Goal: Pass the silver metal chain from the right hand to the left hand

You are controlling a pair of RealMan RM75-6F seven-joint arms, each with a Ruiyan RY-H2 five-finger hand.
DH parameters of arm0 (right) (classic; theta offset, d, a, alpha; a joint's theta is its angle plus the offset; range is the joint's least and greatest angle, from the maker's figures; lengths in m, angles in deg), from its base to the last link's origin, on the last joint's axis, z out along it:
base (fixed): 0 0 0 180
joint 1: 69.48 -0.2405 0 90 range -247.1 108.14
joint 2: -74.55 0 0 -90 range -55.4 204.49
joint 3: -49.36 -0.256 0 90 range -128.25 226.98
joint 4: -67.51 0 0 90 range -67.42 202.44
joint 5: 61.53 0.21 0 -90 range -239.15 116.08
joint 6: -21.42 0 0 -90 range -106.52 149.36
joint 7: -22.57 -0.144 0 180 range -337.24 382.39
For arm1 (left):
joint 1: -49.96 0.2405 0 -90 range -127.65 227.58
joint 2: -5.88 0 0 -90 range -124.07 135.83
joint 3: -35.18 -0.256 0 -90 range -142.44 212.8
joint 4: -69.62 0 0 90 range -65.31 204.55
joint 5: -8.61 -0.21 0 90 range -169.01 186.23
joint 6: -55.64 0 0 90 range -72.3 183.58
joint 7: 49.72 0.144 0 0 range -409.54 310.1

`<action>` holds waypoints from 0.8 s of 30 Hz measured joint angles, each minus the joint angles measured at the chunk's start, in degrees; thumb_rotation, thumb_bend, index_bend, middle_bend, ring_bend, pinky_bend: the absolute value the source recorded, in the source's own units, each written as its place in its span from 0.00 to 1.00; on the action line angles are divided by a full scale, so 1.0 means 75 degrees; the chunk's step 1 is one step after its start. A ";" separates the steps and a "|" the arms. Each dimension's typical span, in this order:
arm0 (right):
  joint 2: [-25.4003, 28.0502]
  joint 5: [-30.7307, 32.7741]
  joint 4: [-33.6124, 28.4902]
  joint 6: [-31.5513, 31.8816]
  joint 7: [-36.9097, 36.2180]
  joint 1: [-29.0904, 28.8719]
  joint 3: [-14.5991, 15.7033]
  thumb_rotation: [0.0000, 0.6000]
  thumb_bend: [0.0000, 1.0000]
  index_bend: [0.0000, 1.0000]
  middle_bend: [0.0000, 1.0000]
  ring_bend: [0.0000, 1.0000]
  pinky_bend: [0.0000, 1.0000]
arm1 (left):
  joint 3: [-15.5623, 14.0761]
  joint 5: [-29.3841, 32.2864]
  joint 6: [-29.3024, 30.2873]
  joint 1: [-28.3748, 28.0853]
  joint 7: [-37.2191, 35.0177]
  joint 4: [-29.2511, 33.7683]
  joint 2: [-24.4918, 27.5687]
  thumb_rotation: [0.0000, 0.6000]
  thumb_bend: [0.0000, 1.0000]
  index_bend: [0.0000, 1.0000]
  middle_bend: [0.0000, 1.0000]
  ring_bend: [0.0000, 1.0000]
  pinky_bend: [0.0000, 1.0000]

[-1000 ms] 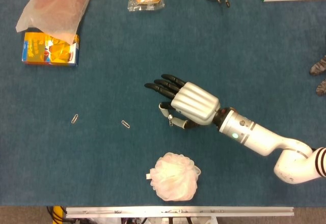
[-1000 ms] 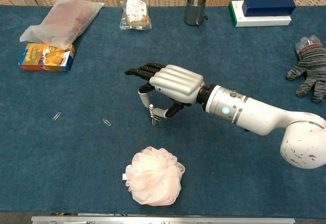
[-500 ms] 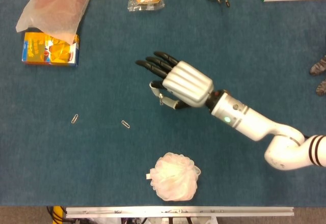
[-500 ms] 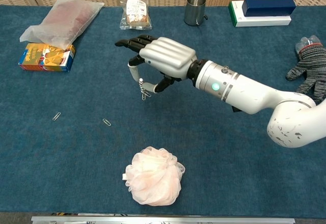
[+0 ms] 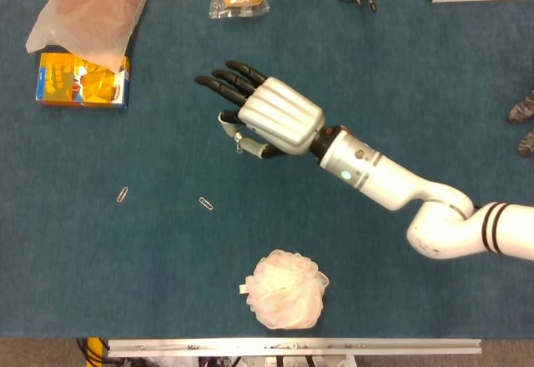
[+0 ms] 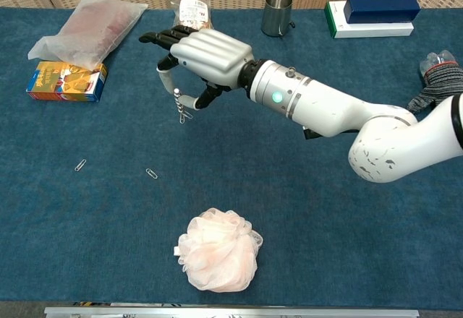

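My right hand (image 5: 265,117) (image 6: 200,56) hangs above the blue table, palm down, its dark fingers stretched toward the left. Under the palm it pinches a short silver metal chain (image 6: 181,110) (image 5: 239,142) between thumb and a finger, and the chain dangles free above the cloth. The white forearm (image 6: 318,105) reaches in from the right. My left hand shows in neither view.
A pink bath pouf (image 6: 217,251) lies near the front edge. Two paper clips (image 6: 151,173) (image 6: 80,165) lie at the left. At the back are a plastic bag (image 6: 87,27), an orange box (image 6: 65,81), a snack packet (image 6: 192,19), a metal cup (image 6: 277,13), a blue box (image 6: 381,9) and a grey glove (image 6: 440,92).
My right hand has lifted and travelled left and toward the back of the table, carrying the dangling chain with it. Nothing else has moved.
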 measured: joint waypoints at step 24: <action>-0.1843 0.0606 0.3176 -0.0995 -0.1212 -0.1491 -0.0347 1.00 0.27 0.46 0.02 0.00 0.03 | -0.0065 0.0086 0.0080 0.0223 -0.0759 -0.0548 -0.0093 1.00 0.15 0.40 0.43 0.39 0.58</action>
